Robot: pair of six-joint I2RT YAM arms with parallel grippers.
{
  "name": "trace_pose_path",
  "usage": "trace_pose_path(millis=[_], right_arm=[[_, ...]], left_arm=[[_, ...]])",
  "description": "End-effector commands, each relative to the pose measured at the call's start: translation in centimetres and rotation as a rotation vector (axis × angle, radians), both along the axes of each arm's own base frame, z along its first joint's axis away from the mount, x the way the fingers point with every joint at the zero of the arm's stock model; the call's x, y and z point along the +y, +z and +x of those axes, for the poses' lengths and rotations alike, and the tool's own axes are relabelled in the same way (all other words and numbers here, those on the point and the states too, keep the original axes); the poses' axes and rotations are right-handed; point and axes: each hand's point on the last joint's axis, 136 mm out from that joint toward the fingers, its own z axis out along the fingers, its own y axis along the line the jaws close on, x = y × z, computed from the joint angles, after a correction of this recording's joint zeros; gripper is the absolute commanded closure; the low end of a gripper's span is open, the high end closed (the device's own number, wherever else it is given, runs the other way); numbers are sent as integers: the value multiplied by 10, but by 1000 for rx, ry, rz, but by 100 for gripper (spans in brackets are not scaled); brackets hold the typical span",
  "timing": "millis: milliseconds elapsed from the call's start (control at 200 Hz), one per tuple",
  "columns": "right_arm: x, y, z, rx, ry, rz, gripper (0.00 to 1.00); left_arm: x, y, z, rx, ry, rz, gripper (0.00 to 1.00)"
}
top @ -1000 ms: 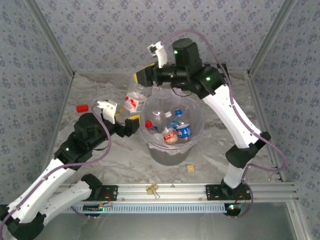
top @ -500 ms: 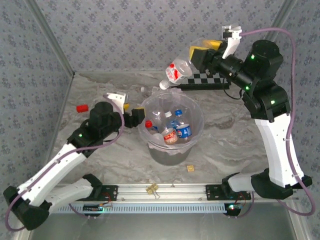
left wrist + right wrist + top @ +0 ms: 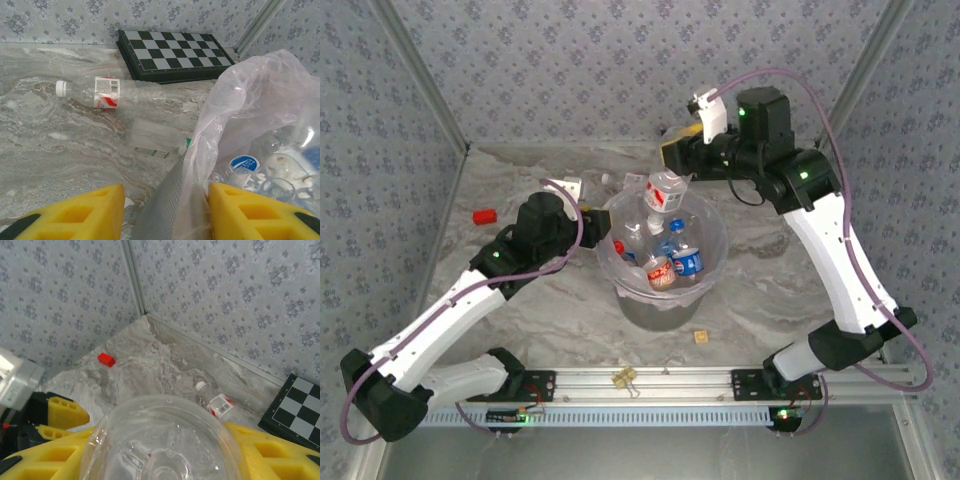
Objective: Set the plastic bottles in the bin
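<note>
Jaws of the right gripper (image 3: 160,460) grip the base of a clear plastic bottle with a red label (image 3: 665,192), held over the far rim of the round grey bin lined with a clear pinkish bag (image 3: 718,232); left gripper (image 3: 165,212) stands part-open astride that rim, a pinch impossible to tell; more labelled bottles (image 3: 678,260) lie inside; another bottle (image 3: 107,92) lies on the marbled table (image 3: 45,150).

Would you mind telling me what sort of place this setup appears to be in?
Likely a staged robot test booth: patterned wall panels in metal framing, a marble-look tabletop, and an aluminium mounting rail along the near edge.
</note>
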Motion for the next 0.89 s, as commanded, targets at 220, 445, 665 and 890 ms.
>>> trace_pose_path(millis=[220,445,665,890], right_arm=[[30,-64,11,24,18,-173,70],[44,-123,-2,165,48,-219,70],[43,-182,-22,346,52,-298,71],[52,-233,-34,457,43,-225,73]], left_arm=[[-3,14,-2,-19,-8,-44,64],[-2,11,-1,-12,-1,-34,70],[-1,11,-1,-26,5,-38,74],[0,9,0,-23,10,-34,76]])
